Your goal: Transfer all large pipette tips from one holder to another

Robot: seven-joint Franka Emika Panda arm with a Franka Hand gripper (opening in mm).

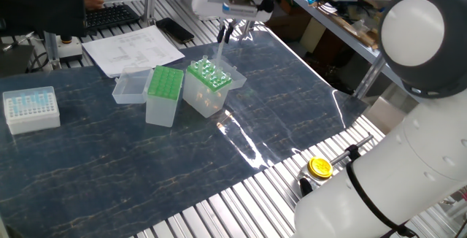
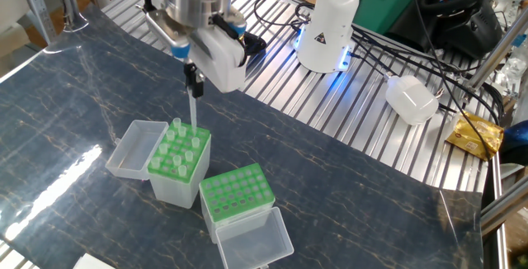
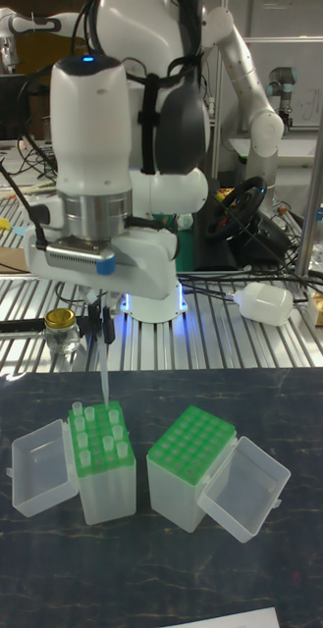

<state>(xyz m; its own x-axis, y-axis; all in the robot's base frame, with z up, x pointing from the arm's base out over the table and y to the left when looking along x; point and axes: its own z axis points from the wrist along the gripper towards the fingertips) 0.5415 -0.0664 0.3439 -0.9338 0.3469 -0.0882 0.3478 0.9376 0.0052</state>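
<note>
**Gripper lifts one tip clear of the rack**

Gripper [image 2: 191,80] hangs above the table with its fingers pinched on the upper end of one large pipette tip [image 2: 193,114], which points straight down. The tip's lower end sits just above the green top of the tip box [image 2: 177,166] below, seemingly clear of the holes, over the box's back edge nearest the robot base.

That box holds more large tips [image 3: 99,432] standing upright in its rack, their collars proud of the green grid. Its clear lid [image 2: 132,148] is flung open flat on the side away from the second box. The second green-topped box [image 2: 235,198] stands just beside it, its grid showing bare holes and its own lid [image 2: 255,241] hanging open toward the table edge.

Open dark tabletop [image 2: 363,195] runs wide on the far side of both boxes. A white box of pale-blue tips [image 1: 31,109] sits well apart near another edge.
</note>
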